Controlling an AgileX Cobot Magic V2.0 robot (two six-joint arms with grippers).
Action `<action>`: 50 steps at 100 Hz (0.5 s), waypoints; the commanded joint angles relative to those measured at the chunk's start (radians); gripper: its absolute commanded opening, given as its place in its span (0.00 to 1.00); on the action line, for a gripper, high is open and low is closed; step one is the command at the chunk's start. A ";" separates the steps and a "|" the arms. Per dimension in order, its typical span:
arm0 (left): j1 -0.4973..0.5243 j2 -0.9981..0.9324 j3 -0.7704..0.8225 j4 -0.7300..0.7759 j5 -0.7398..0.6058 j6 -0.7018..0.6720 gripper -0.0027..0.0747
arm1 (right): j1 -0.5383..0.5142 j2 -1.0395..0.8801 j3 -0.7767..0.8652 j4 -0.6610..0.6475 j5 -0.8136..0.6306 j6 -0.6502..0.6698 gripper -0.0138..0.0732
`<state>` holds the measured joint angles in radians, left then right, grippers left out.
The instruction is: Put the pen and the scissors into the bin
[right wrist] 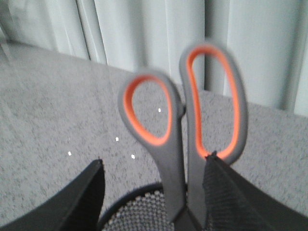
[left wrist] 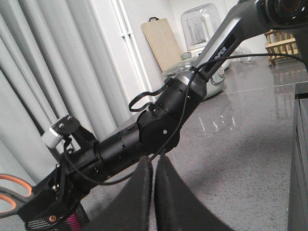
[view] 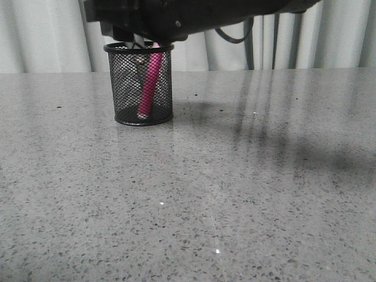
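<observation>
On the left of the front view we see the bin (view: pixel 139 82) standing on the surface (view: pixel 235 194), with the pen (view: pixel 148 82) leaning inside it. Our right arm (view: pixel 194 14) hangs just above its rim. The scissors (right wrist: pixel 185 125) stand upright, handles up, blades down in the bin, between the right gripper's (right wrist: pixel 154 192) jaws, which are spread apart; one finger touches a handle. The left gripper's (left wrist: pixel 153 192) jaws are pressed together, holding nothing, raised off the surface.
</observation>
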<state>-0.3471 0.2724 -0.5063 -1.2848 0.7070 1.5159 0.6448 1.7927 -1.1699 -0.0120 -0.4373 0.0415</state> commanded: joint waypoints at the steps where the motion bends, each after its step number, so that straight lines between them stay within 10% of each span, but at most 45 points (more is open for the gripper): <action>1: -0.010 0.010 -0.025 -0.050 -0.057 -0.012 0.01 | -0.007 -0.098 -0.023 0.004 -0.094 -0.006 0.63; 22: -0.010 -0.016 -0.025 -0.181 -0.361 -0.012 0.01 | -0.007 -0.272 -0.023 0.004 0.016 -0.006 0.52; 38: -0.010 -0.035 -0.025 -0.216 -0.516 -0.012 0.01 | -0.007 -0.467 -0.015 0.004 0.288 -0.006 0.07; 50: -0.010 -0.045 -0.020 -0.216 -0.553 -0.012 0.01 | -0.007 -0.664 0.089 -0.013 0.324 -0.006 0.08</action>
<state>-0.3471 0.2214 -0.5063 -1.4708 0.1996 1.5159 0.6448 1.2707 -1.1160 -0.0103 -0.0870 0.0415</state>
